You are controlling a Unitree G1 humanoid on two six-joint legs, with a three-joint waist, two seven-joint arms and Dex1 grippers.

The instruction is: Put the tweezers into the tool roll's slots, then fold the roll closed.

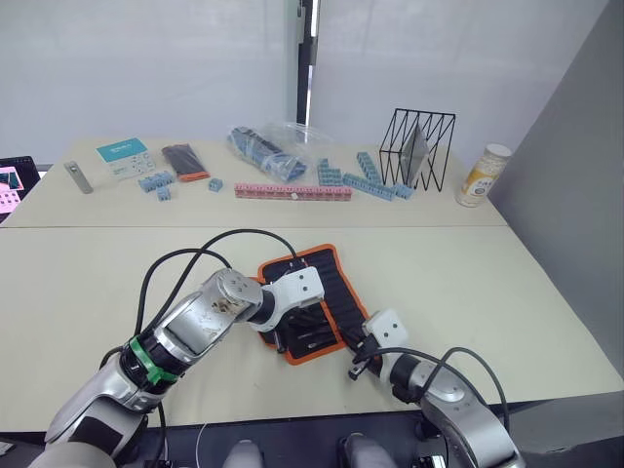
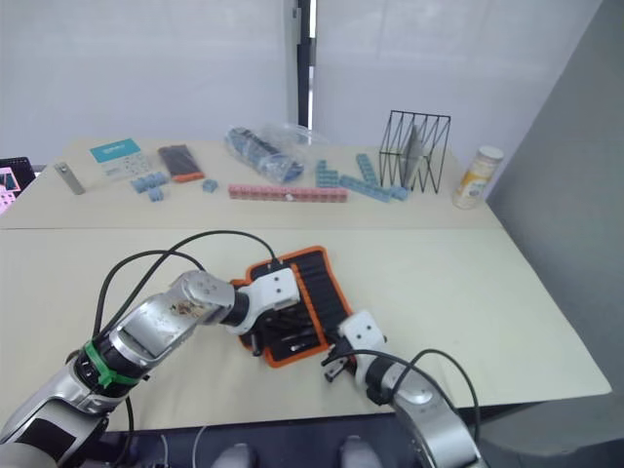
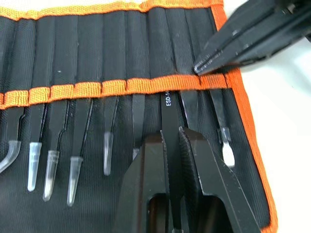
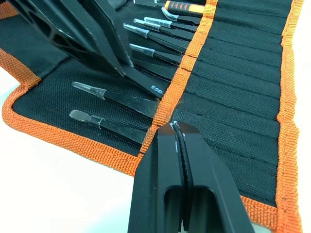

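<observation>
The tool roll (image 1: 327,278) lies open on the near table, black with orange piping. Several tweezers (image 3: 51,145) sit in its slots (image 3: 87,53) under the orange band (image 3: 90,89), clear caps on their tips. My left gripper (image 3: 174,133) hangs over the roll's middle, shut on a black tweezer (image 3: 168,102) marked ESD, whose far end goes under the band. At the roll's right edge my right gripper (image 4: 176,127) is shut, its tips touching the orange band (image 4: 167,104). In the head view it sits at the roll's near right corner (image 1: 359,349).
On the back table stand a black wire rack (image 1: 417,146), a yellow-labelled bottle (image 1: 484,175), a pink block strip (image 1: 292,192), blue blocks (image 1: 370,180), a plastic bag (image 1: 268,146), a black-and-orange flat item (image 1: 184,162) and a grey bar (image 1: 78,176). Black cables (image 1: 195,258) loop over my left arm.
</observation>
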